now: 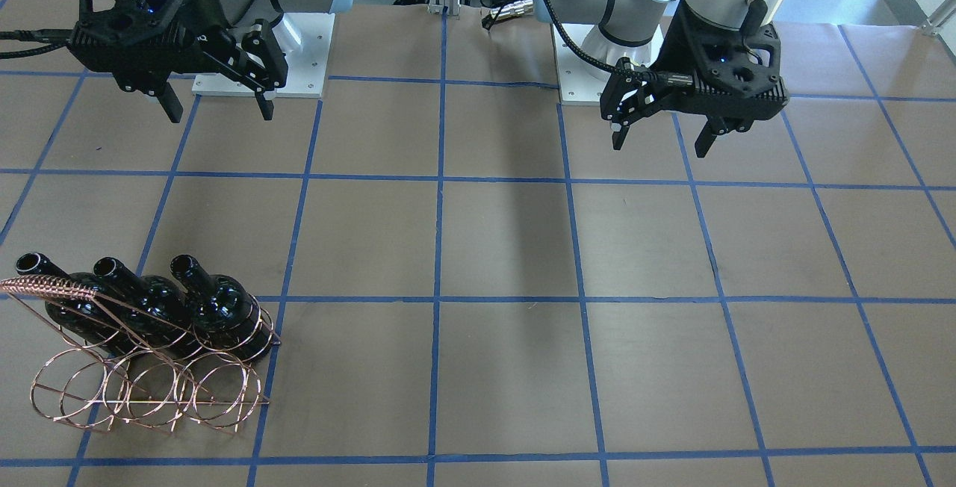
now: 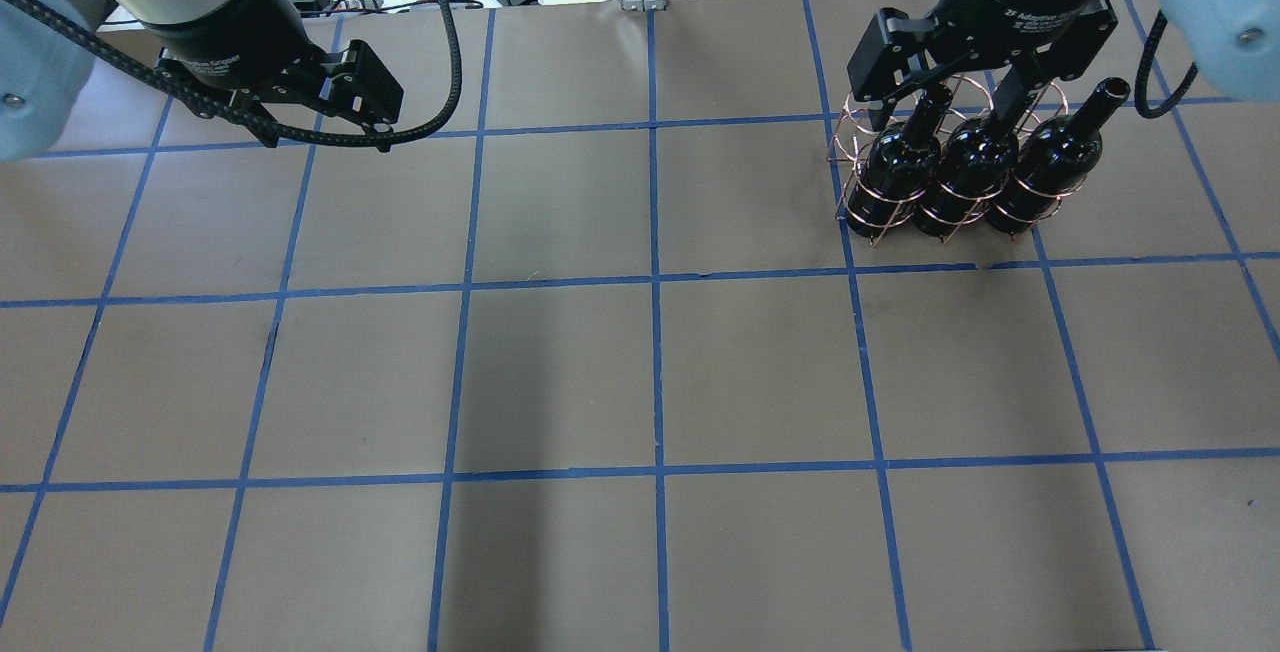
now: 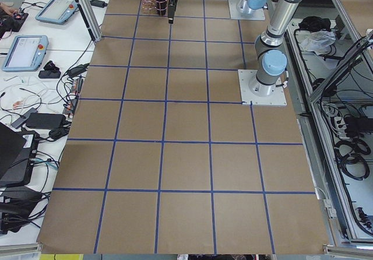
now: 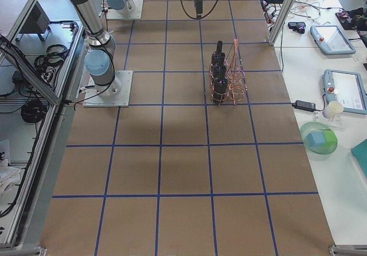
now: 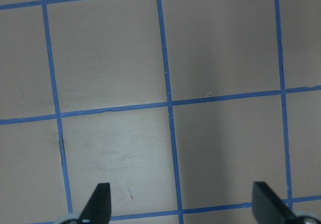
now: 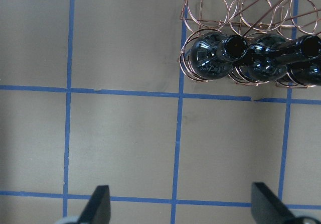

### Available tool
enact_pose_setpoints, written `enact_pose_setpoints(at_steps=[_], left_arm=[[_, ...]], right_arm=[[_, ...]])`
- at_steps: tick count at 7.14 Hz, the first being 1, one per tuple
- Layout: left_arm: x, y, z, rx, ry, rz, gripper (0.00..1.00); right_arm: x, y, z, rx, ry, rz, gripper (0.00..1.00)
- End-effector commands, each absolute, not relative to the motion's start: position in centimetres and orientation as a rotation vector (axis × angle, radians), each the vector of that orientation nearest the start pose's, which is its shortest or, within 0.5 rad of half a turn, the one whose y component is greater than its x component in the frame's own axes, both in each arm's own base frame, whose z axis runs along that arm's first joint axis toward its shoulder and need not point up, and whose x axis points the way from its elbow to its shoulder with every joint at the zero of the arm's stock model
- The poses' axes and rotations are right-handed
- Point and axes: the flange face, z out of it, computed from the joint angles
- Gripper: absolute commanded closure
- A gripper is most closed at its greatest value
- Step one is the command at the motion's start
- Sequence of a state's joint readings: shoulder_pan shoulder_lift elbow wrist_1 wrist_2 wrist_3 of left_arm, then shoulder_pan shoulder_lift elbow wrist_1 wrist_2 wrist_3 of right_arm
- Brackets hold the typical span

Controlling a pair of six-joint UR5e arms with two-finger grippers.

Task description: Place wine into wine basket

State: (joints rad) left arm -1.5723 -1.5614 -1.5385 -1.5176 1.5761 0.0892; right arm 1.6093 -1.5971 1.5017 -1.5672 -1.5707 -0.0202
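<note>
Three glossy black wine bottles [image 1: 220, 306] [image 2: 895, 167] [image 6: 210, 58] stand side by side in one row of the copper wire wine basket [image 1: 149, 390] [image 2: 850, 204] [image 6: 215, 8], necks tilted. The basket's other row of loops is empty. The basket and bottles also show in the exterior right view [image 4: 235, 72]. My right gripper [image 1: 220, 113] [image 2: 945, 107] [image 6: 183, 204] is open and empty, raised high, on the robot's side of the basket. My left gripper [image 1: 659, 145] [image 2: 325, 137] [image 5: 183, 201] is open and empty, above bare table far from the basket.
The table [image 2: 640, 382] is brown paper with a blue tape grid. The two arm bases [image 1: 261, 54] [image 1: 597, 61] stand at the robot's edge. Tablets and cables lie on side benches [image 3: 35, 44] along the table's sides.
</note>
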Motion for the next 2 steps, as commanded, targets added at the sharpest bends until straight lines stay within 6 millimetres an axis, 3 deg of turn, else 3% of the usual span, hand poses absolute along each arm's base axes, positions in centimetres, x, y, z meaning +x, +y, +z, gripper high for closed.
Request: enact_pose_setpoints(at_steps=[1,2], left_arm=[[-13.33,-49.81,51.17,0.141,3.124,-0.141,0.0],[-13.31,-49.85,51.02,0.143,3.122,-0.136,0.0]], right_arm=[[15.13,-48.2,53.35,-0.094,3.143,-0.138,0.0],[15.2,-48.19,53.37,-0.098,3.142,-0.14,0.0]])
